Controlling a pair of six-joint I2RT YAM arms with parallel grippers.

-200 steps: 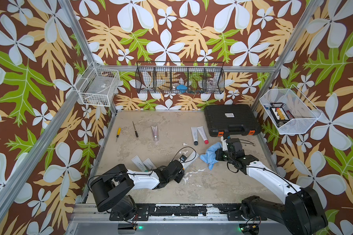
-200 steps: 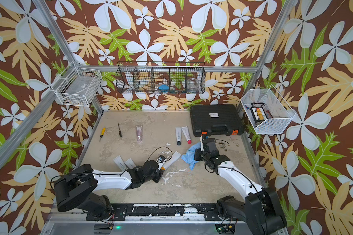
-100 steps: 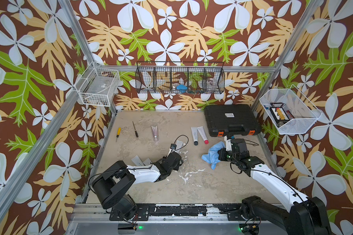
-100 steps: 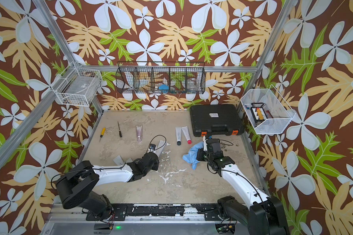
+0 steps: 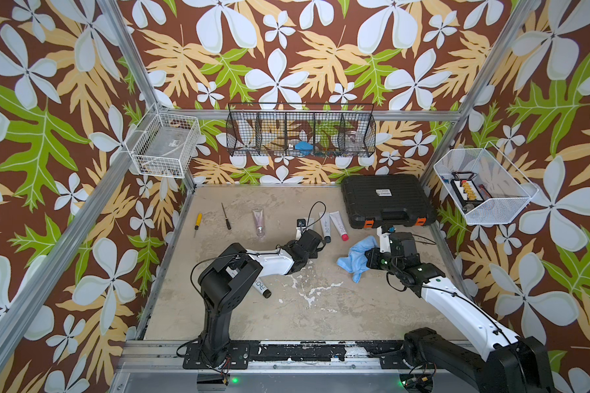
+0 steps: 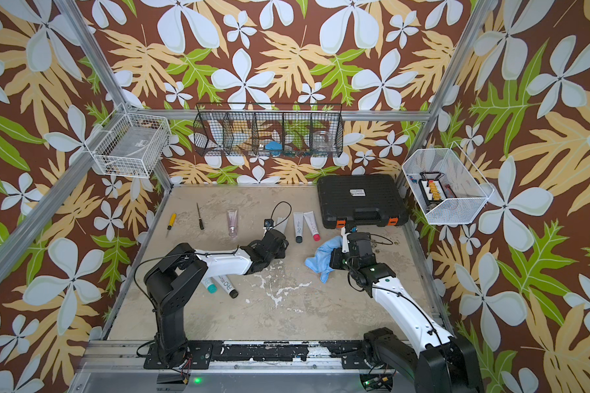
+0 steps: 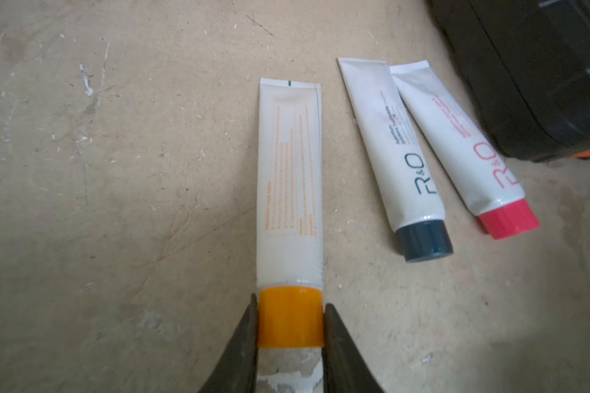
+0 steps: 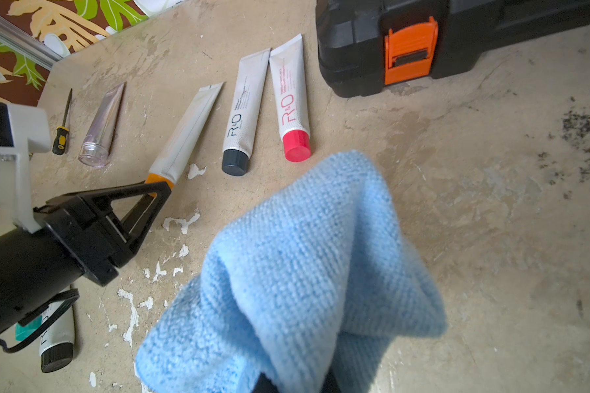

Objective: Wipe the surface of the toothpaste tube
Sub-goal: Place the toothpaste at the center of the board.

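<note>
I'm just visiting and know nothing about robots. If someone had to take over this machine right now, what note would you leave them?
Left gripper: shut on the orange cap of the toothpaste tube, which it is carrying just above the table towards the dark-capped tube.
Right gripper: shut on the blue cloth, held apart from the tube.
Done: the tube was by the cloth a second ago, so wiping seems finished.
Left: probably release the tube, put down the cloth.

1. Black tool case [image 5: 385, 200], orange latches, back right.
2. Navy-capped R&O tube [image 7: 395, 153] and red-capped R&O tube [image 7: 457, 146] side by side, near case.
3. Pink translucent tube [image 5: 258, 221], black screwdriver [image 5: 226, 216], yellow-handled screwdriver [image 5: 197, 223], back left.
4. Black wire rack [image 5: 300, 131] hung at back.
</note>
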